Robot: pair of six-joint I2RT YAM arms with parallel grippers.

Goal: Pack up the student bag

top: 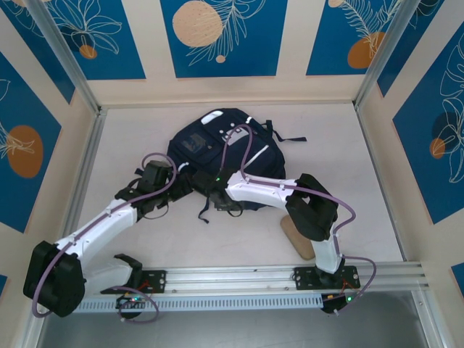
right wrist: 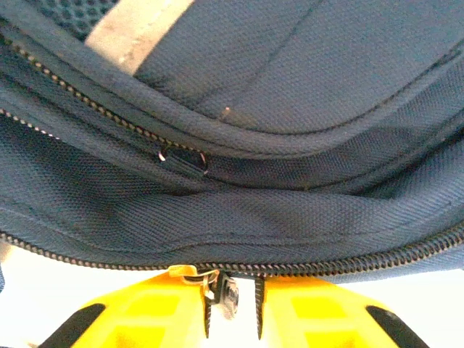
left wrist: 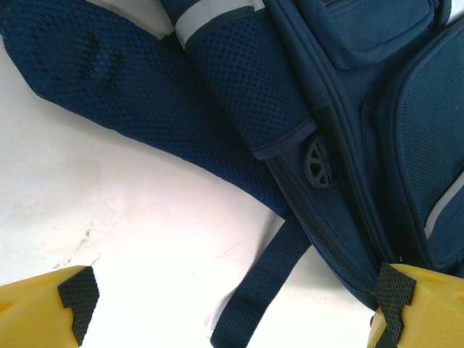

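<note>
1. Your right gripper (right wrist: pixel 232 308) has its fingers close together, pinching the metal zipper pull (right wrist: pixel 223 291) on the near edge of the student bag (top: pixel 199 163).
2. Your left gripper (left wrist: pixel 235 308) stands wide apart and holds nothing. It is over the table (top: pixel 239 246) just beside the bag's left side, above a loose strap (left wrist: pixel 264 279).
3. The bag lies flat mid-table, towards the far side.
4. Progress looks early: the zipper teeth by the pull are meshed, so the bag reads as unopened. A tan object (top: pixel 296 235) lies unpacked on the table near your right arm.
5. What is left, by my judgement: draw the zipper open, then load.
6. Your right arm folds at a raised elbow, with the forearm running left to the bag. Your left arm stretches from the near left corner towards it.
</note>
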